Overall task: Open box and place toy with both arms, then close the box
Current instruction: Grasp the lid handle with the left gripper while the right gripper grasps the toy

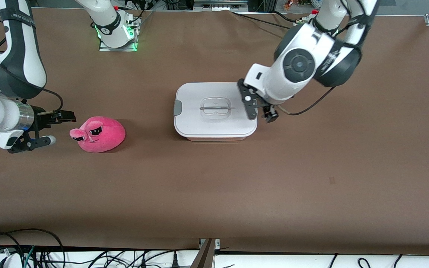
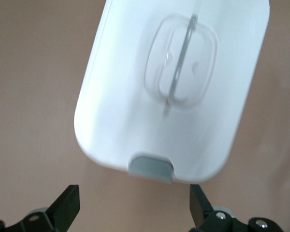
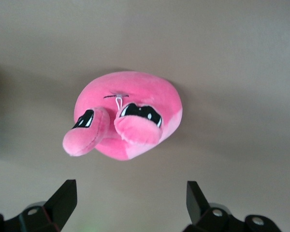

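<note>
The brown table (image 1: 214,186) carries the closed box (image 1: 215,111) and the toy (image 1: 99,134).

Even bright overhead light, soft shadow under the toy (image 1: 99,134); left wrist view motion-blurred

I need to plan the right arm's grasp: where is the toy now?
In the front view the toy lies on the table toward the right arm's end, beside the closed box, just ahead of the open right gripper.
</note>
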Tool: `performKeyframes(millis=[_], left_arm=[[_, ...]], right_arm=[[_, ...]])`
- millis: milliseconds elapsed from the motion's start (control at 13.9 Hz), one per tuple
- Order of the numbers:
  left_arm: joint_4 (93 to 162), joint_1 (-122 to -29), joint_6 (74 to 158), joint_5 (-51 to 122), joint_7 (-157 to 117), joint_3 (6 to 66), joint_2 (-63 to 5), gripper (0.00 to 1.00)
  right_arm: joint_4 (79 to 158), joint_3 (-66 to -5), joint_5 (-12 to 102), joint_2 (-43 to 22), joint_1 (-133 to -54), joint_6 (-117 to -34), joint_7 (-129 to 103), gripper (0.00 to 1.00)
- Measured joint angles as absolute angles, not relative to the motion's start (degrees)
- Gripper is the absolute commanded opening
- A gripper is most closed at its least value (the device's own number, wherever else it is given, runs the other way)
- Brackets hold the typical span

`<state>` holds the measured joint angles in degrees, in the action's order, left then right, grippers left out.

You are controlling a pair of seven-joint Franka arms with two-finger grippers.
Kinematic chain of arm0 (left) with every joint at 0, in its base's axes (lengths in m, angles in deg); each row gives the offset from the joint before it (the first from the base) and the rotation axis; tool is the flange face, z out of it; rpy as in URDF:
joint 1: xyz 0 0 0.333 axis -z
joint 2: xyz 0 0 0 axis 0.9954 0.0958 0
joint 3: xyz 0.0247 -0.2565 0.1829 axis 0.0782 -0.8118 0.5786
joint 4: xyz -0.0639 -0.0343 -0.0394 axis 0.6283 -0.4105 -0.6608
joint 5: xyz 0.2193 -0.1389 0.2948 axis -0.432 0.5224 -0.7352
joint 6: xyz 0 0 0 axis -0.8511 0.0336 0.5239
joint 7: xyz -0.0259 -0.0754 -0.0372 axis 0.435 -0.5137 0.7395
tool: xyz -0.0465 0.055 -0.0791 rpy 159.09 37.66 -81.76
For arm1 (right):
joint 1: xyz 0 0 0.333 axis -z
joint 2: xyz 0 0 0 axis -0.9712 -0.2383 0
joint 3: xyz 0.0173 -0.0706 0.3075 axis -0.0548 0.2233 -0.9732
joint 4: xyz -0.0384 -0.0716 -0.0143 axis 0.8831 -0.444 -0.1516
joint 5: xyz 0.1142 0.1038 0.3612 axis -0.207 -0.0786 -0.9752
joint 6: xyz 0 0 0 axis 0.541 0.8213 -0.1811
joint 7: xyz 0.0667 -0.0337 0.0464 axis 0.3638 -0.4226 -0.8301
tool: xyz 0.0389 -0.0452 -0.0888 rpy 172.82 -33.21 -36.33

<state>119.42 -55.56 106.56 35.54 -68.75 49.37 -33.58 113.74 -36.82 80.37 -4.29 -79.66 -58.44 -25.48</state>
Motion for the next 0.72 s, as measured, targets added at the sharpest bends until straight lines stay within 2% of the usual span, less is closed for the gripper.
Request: performKeyframes(millis=[144, 359, 431, 575, 719], left_arm=[[119.3, -53.0, 111.0, 35.5, -68.9, 49.3, -30.8, 0.98], [119.1, -50.8, 114.3, 35.5, -69.4, 49.3, -27.3, 0.85], [119.1, -50.2, 115.0, 35.5, -69.4, 49.3, -26.6, 0.83], [119.0, -49.3, 116.0, 35.5, -69.5, 49.3, -26.0, 0.79], [118.9, -48.3, 116.1, 35.5, -69.6, 49.3, -26.0, 0.70]], right_arm=[[119.8, -36.8, 80.4, -1.8, -79.6, -64.8, -26.6, 1.00], [127.5, -36.8, 80.4, 0.5, -79.6, -73.2, -28.4, 1.00], [129.6, -36.8, 80.4, 0.9, -79.6, -75.7, -29.2, 1.00], [133.6, -36.8, 80.4, 1.2, -79.7, -81.1, -29.7, 1.00], [137.0, -37.1, 80.4, 1.2, -79.7, -86.7, -29.9, 1.00]])
